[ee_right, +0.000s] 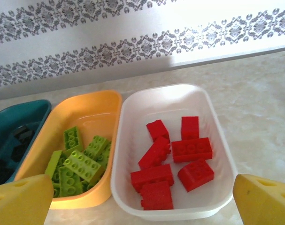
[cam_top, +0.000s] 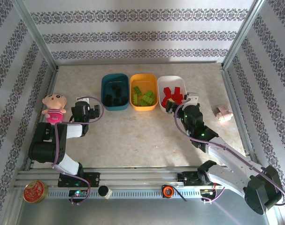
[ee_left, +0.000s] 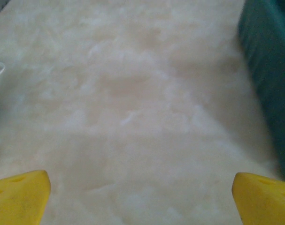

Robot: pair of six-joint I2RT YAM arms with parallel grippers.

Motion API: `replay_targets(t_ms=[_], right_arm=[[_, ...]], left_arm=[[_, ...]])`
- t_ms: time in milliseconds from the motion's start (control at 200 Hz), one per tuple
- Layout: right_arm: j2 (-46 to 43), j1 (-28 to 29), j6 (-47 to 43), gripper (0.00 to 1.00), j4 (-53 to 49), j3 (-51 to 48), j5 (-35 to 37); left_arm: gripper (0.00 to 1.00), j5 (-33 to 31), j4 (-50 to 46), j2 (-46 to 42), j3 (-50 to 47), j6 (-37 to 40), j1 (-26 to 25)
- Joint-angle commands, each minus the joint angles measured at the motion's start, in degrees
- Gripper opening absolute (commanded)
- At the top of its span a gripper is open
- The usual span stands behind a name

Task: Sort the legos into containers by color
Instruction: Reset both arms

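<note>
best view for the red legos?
Right wrist: the red legos lie close up in the white tub, each brick distinct. Top external has them as a small red cluster. Left wrist faces table beside the teal tub.

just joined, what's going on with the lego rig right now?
Two arms are sorting lego by color, and the sort looks finished. The black bricks sit in the teal tub, the lime green bricks in the orange-yellow tub, and the red bricks in the white tub. Both hands are open and hold nothing. The left hand hovers over bare table beside the teal tub, and the right hand is at the near end of the white tub.
</note>
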Motion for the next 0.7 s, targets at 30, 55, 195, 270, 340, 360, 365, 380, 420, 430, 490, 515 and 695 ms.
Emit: replay_targets(t_ms=[30,55,195,270,340,360,365,380,420,430,490,515,695], right_arm=[[-1.56,-2.97,-4.79,0.98,3.20,-1.71,-3.51],[-1.63,-3.47,-5.37,0.98,2.73,-1.47,-3.43],[-1.81,-6.45,-9.00,0.98,5.89,-3.62,-4.24],[-1.62,-9.10,-11.16,0.98,8.87,-5.65,-4.52],[-0.78,-12.63,-12.77,0.98,10.13,-6.63,-3.89],[-0.29,-13.94,-13.33,0.98,10.73,-7.04,-3.94],[-0.13,-14.25,-13.51,0.98,10.88,-7.14,-3.97],[0.18,-15.22,-13.95,0.98,11.22,-7.32,-4.00],[1.60,-17.63,-14.96,0.98,12.68,-7.96,-4.30],[1.99,-18.22,-15.18,0.98,13.07,-8.12,-4.43],[4.93,-21.14,-17.25,0.98,16.71,-9.38,-6.37],[6.45,-21.82,-17.84,0.98,18.78,-9.91,-6.93],[18.91,-23.78,-21.24,0.98,32.23,-12.18,-8.41]], left_arm=[[0.99,7.87,17.57,0.74,-5.56,2.76,1.48],[0.99,7.54,25.43,2.99,-7.77,3.07,1.50],[0.99,4.46,22.09,2.37,-6.76,1.93,1.56],[1.00,1.03,20.45,1.38,-7.04,0.76,1.38],[0.99,-0.60,24.24,2.22,-8.19,0.81,1.04],[0.99,-0.49,23.35,1.81,-8.10,0.59,1.08],[0.99,-0.46,23.09,1.75,-8.02,0.48,1.09],[0.99,-0.56,22.64,1.57,-7.95,0.26,1.09],[0.99,-0.38,23.75,1.94,-8.08,0.72,1.06],[0.99,-0.24,24.03,2.06,-8.10,0.83,1.03],[0.99,1.52,23.54,1.88,-8.17,1.45,1.02],[0.99,2.12,23.37,1.98,-7.93,1.69,1.01],[0.99,3.63,20.45,2.04,-6.35,2.37,1.01]])
